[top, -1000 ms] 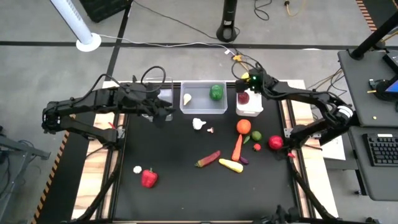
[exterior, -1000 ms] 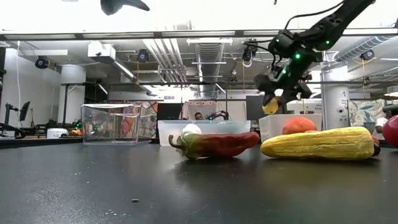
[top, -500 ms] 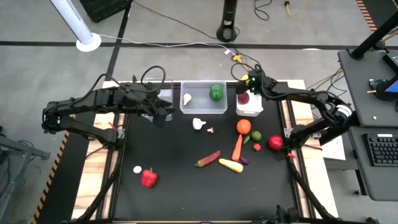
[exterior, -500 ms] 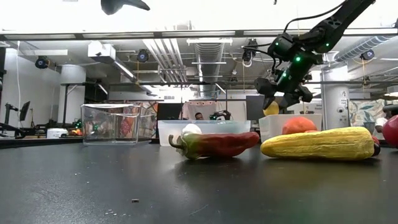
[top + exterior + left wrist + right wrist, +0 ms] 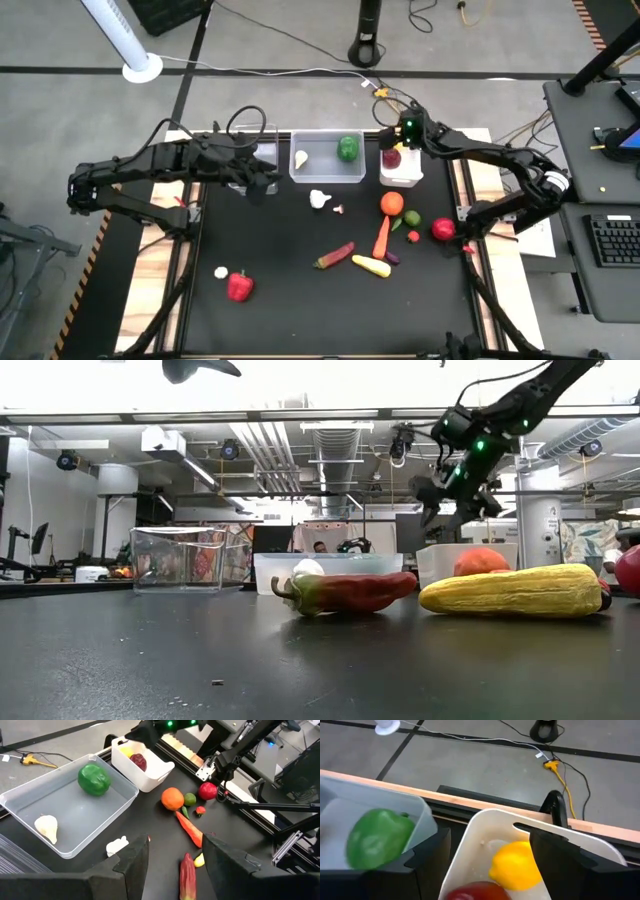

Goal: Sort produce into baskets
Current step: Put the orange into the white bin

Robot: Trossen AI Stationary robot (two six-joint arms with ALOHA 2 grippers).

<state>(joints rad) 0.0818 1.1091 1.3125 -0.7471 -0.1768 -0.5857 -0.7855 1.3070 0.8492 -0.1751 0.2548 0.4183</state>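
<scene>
My right gripper is open above the narrow white bin at the table's far right, with a finger on either side of it in its wrist view. A yellow fruit and a red one lie in that bin. The gripper also shows in the low view. The wider clear bin holds a green pepper and a garlic piece. My left gripper is open and empty beside the narrow clear bin.
On the black table lie a white garlic, an orange, a carrot, a long red pepper, a yellow squash, a lime-green piece, a red apple and, near left, a red pepper.
My right gripper has let go of the yellow fruit it held over the white bin. The fruit has dropped from the fingers into that bin. The gripper has risen a little.
</scene>
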